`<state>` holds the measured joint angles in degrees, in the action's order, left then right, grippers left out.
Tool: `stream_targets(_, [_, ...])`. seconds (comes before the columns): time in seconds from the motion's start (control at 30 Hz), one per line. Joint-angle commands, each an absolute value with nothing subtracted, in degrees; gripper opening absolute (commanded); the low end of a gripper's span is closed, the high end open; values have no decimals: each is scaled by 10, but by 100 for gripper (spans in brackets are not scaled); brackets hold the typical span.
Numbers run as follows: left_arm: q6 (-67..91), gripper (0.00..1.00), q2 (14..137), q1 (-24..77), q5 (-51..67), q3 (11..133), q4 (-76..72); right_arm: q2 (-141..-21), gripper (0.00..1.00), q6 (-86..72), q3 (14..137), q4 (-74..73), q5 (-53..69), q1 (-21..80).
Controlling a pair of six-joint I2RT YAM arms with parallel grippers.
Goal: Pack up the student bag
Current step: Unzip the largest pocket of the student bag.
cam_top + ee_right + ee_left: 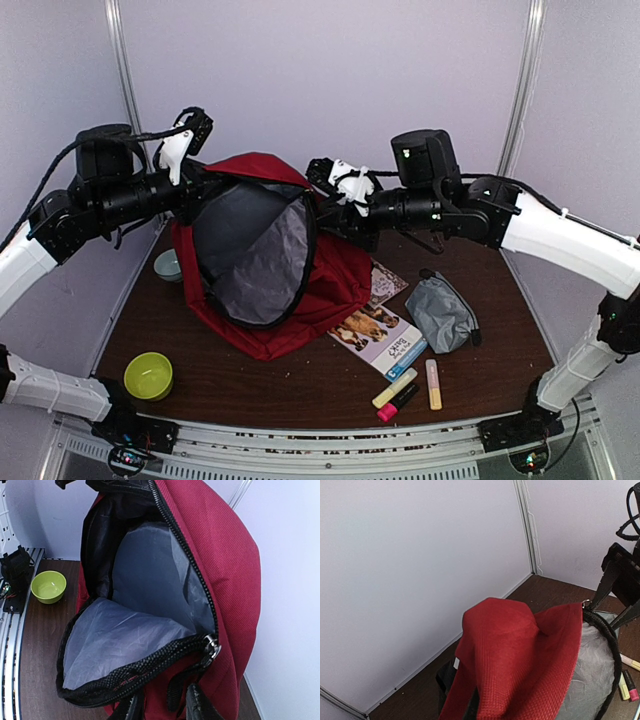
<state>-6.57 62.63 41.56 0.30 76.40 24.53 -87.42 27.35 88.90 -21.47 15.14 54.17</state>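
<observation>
The student bag [330,290], a large red backpack, stands at the table's middle with its main zip open and its grey lining [255,250] facing the camera. My left gripper [203,183] is at the opening's upper left rim. In the left wrist view red fabric [520,660] drapes over the jaws and hides the fingers. My right gripper [320,192] is at the opening's right rim. In the right wrist view its fingers [200,705] are open on either side of a black strap just below the zip pull [212,647]. The bag's inside [120,635] shows nothing in it.
A grey zip pouch [442,312] lies to the right of the bag. A booklet with dog pictures [378,335] lies partly under the bag. Three highlighters [394,387] lie at the front right. A green bowl [148,375] sits at the front left and a pale blue bowl [167,265] by the bag's left side.
</observation>
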Motion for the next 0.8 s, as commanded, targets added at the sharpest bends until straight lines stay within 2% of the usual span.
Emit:
stream_targets(0.0, [-70,0,623,412,15,786,210,-883,29,262,901,-158,100,546])
stream_targets(0.2, [-70,0,623,412,16,788,210,-893,27,260,897,-137,79,547])
stream_targets(0.33, [-70,0,625,412,20,789,210,-898,21,257,902,-135,80,548])
stream_targets(0.4, [-69,0,625,412,21,789,210,-898,14,255,901,-136,82,549])
stream_targets(0.47, [-68,0,623,412,22,788,209,-896,1,250,900,-139,81,549])
stream_targets(0.77, [-75,0,588,410,-50,801,213,-871,0,179,816,-159,114,526])
